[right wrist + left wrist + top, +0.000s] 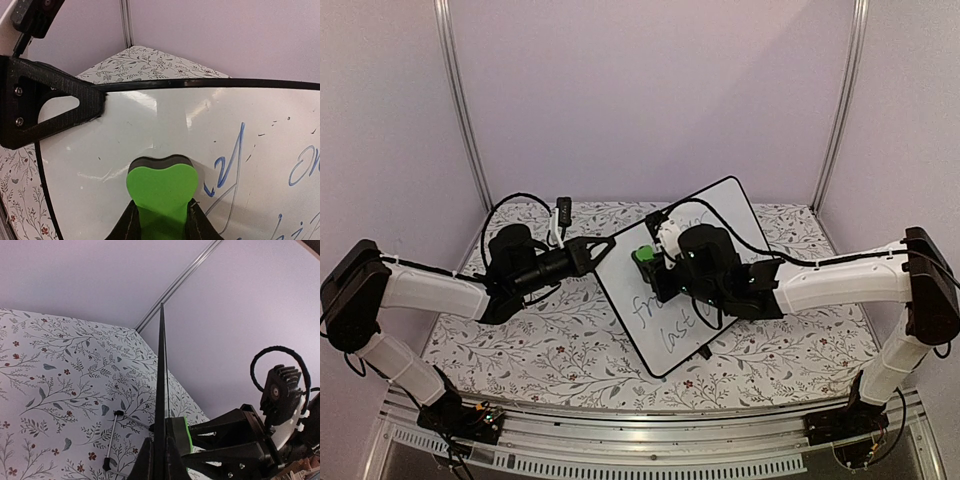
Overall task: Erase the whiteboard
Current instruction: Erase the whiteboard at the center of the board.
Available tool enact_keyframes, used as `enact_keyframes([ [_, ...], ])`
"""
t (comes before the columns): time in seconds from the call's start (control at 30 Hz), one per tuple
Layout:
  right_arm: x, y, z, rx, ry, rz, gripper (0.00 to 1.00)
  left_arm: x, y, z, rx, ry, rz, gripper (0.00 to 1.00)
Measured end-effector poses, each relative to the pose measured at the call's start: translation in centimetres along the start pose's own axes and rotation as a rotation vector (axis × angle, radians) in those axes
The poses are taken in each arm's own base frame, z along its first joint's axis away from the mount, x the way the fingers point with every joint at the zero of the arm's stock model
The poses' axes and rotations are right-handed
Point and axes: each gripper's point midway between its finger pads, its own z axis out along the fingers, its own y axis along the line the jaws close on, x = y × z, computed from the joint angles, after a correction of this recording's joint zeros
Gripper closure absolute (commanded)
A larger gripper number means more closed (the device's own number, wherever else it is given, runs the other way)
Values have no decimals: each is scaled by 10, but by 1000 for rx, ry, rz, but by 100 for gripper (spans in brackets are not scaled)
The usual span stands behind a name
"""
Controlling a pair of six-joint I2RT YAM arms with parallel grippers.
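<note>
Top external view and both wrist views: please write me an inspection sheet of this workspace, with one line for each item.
Surface: floral tablecloth, lying flat.
Job's things: whiteboard with blue writing on it, bare white near the green eraser, which presses on the board.
Whiteboard's stand: thin metal rod with black tips behind the board.
End effectors: left end effector shut on the whiteboard's rim; right end effector shut on the green eraser.
Cables: black cable loop above the left arm; black cable along the right arm.
Surroundings: lilac walls, metal frame posts.
</note>
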Motion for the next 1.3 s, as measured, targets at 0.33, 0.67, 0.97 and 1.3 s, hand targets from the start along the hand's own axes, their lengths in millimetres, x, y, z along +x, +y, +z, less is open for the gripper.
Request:
enact_keyframes([
  [0.33, -1, -3, 0, 17, 34, -18, 71, 0, 0, 0, 1, 1, 0, 100],
  [0.67, -37, -1, 15, 50, 45, -71, 71, 0, 1, -1, -2, -1, -7, 100],
  [0.97, -23, -3, 13, 38, 136, -91, 71, 0, 2, -1, -5, 0, -9, 100],
  [1.3, 13, -5, -3, 14, 297, -99, 72, 1, 2, -1, -5, 0, -9, 100],
])
